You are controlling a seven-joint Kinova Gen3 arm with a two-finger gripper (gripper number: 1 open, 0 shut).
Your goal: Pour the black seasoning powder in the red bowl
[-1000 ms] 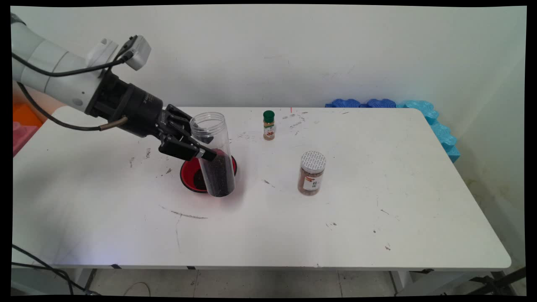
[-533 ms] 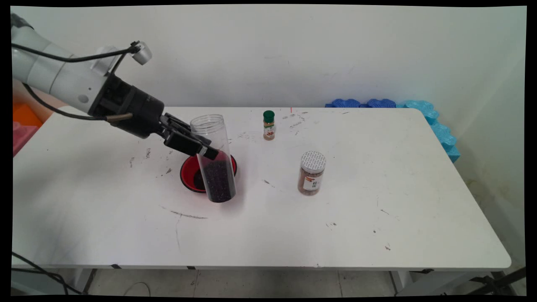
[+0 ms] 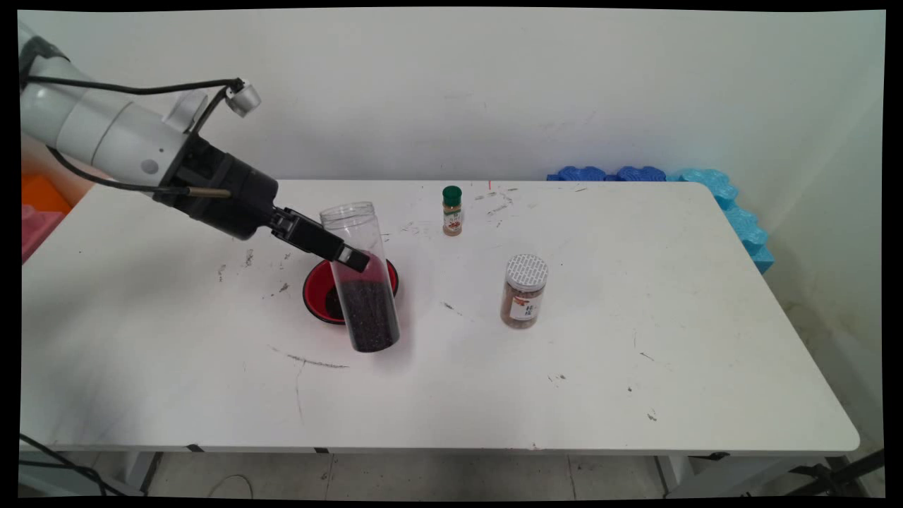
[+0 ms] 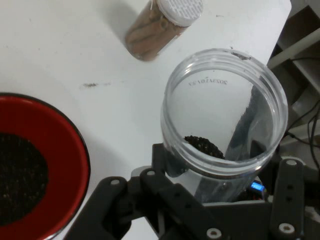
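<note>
The black two-finger gripper (image 3: 346,255) is clamped on a tall clear plastic jar (image 3: 361,276) with no lid, its lower half filled with dark grains; the fingers close on the jar's wall about midway up, just above the grain line. The jar's long axis runs nearly upright but leans — its open mouth sits toward the arm and the wall, its base toward the table's near edge. The arm reaches in from the upper left, so the jar lies at the very tip of the gripper, down and to the right of the wrist. Directly behind the jar's base is a shallow red bowl with a black rim (image 3: 319,288), already holding a dark heap of grains; the hand view shows that bowl (image 4: 75,150) just beside the jar's mouth (image 4: 225,105). Well apart to the right stands a brown-filled jar with a white perforated lid (image 3: 525,291), and farther back a small spice bottle with a green cap (image 3: 452,210), both on the white table (image 3: 635,339).
</note>
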